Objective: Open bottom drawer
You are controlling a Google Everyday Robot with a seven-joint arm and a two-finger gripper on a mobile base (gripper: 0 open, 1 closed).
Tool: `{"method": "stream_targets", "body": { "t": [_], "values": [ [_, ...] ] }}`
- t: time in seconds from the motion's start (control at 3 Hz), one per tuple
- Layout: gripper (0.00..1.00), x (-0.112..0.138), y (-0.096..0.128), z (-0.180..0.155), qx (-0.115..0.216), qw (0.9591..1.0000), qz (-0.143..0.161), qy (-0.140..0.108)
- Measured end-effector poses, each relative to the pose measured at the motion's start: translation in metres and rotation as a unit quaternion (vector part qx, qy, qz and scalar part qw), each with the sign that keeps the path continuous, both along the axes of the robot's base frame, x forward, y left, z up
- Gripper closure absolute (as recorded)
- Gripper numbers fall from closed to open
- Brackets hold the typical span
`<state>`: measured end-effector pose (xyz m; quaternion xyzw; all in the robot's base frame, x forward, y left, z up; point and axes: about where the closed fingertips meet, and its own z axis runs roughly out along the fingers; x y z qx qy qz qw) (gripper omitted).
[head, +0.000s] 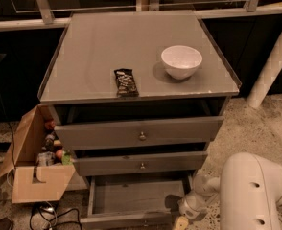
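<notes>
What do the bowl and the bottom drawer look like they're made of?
The bowl looks like glazed white ceramic, smooth with a soft shine, though plastic is possible. The bottom drawer, pulled out, looks like matte grey painted wood or laminate: flat, no grain. The gripper sits by its front right corner.

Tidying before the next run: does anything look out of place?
Nothing spilled or damaged. The bottom drawer stands pulled well out, the gripper low by its right front corner; an open cardboard box of clutter sits on the floor.
</notes>
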<state>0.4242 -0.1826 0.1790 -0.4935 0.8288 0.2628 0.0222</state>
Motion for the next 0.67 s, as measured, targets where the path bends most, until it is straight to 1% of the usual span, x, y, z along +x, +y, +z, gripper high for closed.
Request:
{"method": "stream_targets", "body": {
  "t": [0.33,0.67],
  "values": [
    [0.0,-0.0339,-0.0186,0.0047,-0.009,0.9996,-0.019,0.017],
    [0.0,-0.0339,-0.0186,0.0047,-0.009,0.9996,-0.019,0.017]
  ]
}}
